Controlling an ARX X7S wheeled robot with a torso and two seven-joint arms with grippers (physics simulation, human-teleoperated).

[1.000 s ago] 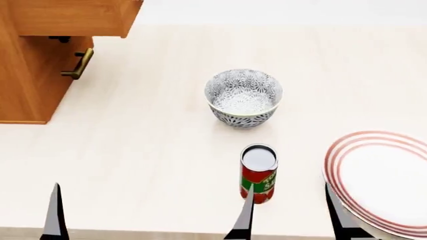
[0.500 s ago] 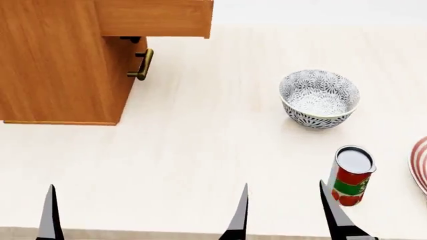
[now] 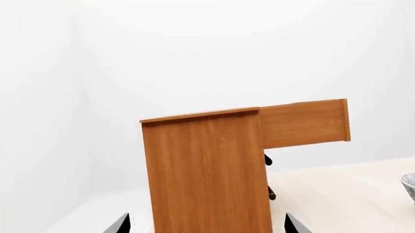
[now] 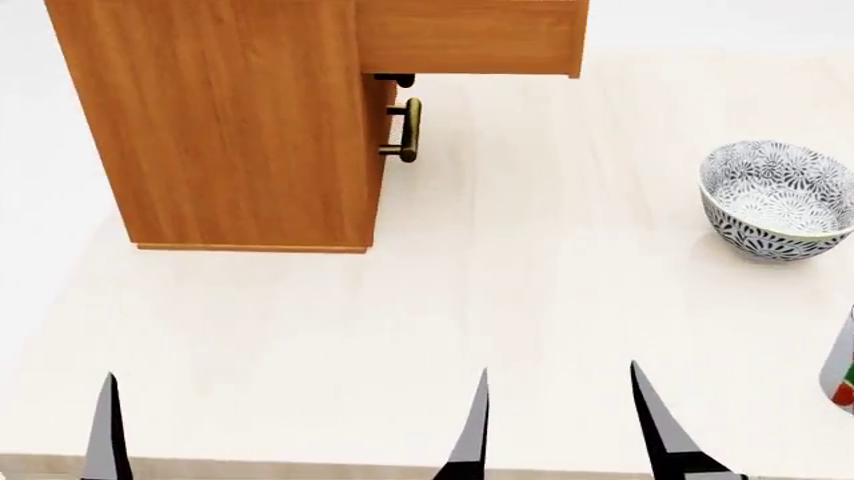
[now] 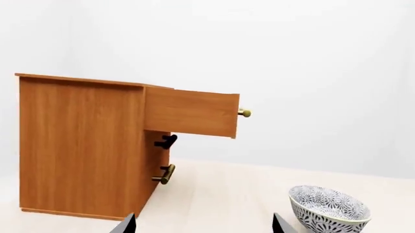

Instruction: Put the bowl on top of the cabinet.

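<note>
The bowl (image 4: 777, 200), white with a dense grey floral pattern, stands upright on the pale table (image 4: 400, 330) at the right; it also shows as the bowl (image 5: 329, 209) and, cut by the frame edge, the bowl (image 3: 409, 187). The honey-brown cabinet (image 4: 240, 120) stands at the far left, also seen as the cabinet (image 3: 207, 174) and the cabinet (image 5: 81, 145). My left gripper (image 3: 206, 224) is open and empty, facing the cabinet's side. My right gripper (image 5: 204, 224) is open and empty, well short of the bowl. Both hang near the table's front edge.
The cabinet's top drawer (image 4: 467, 35) is pulled out over the table, with a brass bar handle (image 4: 407, 130) below it. A red and green can (image 4: 843, 375) shows at the right edge, in front of the bowl. Dark fingertips (image 4: 107, 430) rise at the bottom edge.
The head view has swung left: cabinet, bowl and can slid to the right in the picture, and the red-ringed plate left the frame. The fingertips kept their place at the bottom.
</note>
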